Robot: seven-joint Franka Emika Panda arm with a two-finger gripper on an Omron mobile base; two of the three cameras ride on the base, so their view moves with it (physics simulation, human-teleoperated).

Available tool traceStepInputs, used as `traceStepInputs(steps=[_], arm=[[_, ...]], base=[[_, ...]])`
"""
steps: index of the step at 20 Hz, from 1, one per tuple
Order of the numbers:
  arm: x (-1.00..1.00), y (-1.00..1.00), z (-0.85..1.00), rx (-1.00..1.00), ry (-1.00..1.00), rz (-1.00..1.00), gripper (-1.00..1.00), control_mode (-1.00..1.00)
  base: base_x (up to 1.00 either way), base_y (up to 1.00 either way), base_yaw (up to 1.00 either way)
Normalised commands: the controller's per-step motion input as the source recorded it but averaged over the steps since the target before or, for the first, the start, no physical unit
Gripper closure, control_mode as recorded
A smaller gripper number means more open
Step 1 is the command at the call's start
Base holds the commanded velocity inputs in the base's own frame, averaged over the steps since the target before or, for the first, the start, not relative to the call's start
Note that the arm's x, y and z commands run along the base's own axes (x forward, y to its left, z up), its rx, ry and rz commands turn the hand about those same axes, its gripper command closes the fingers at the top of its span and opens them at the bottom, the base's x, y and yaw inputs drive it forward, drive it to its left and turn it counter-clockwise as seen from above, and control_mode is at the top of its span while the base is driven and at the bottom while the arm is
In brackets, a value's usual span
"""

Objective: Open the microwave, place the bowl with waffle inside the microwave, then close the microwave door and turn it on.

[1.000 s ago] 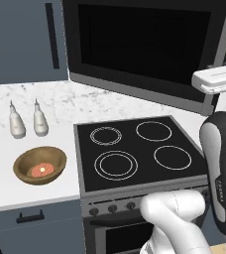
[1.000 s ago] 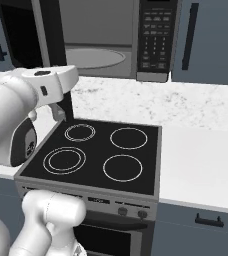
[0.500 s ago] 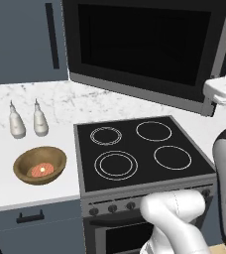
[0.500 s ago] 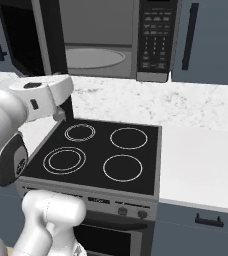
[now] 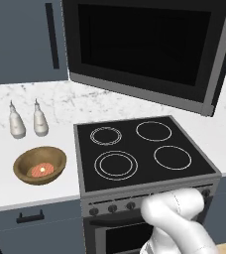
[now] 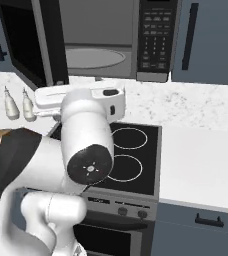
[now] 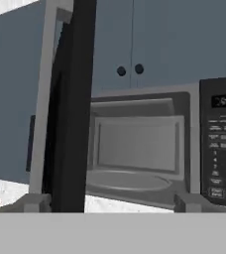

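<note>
Two white bottles stand side by side on the marble counter, left of the black four-ring stovetop, with the bowl with waffle resting nearer the counter's front edge, just apart from them. The brown wooden bowl holds a reddish-pink waffle with a pale yellow dab on top, and nothing touches it. Above the stovetop, the microwave hangs open: the microwave door, a wide dark glass panel in a grey steel frame, is swung out to the left, hinged on that side. From the right base view the grey cavity and round glass turntable are exposed, with the black keypad panel to their right. The white arm's hand sits low in front of the open appliance, out in front of the stovetop. In the hand view the gripper has its fingertips spread wide at the bottom corners, nothing between them, facing the cavity and the door's edge. Dark blue-grey cabinets flank and top the microwave.
</note>
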Motion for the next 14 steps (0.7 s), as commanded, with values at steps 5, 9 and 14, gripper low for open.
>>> traceStepInputs(steps=[5, 9, 14], arm=[[0.71, -0.22, -0.28, 0.12, 0.0, 0.63, -1.0, -1.0], [0.83, 0.07, -0.07, 0.14, 0.05, 0.45, -1.0, -1.0], [0.16, 0.57, 0.05, 0.01, 0.09, 0.06, -1.0, -1.0]], base=[[0.0, 0.0, 0.0], [0.0, 0.0, 0.0], [0.0, 0.0, 0.0]])
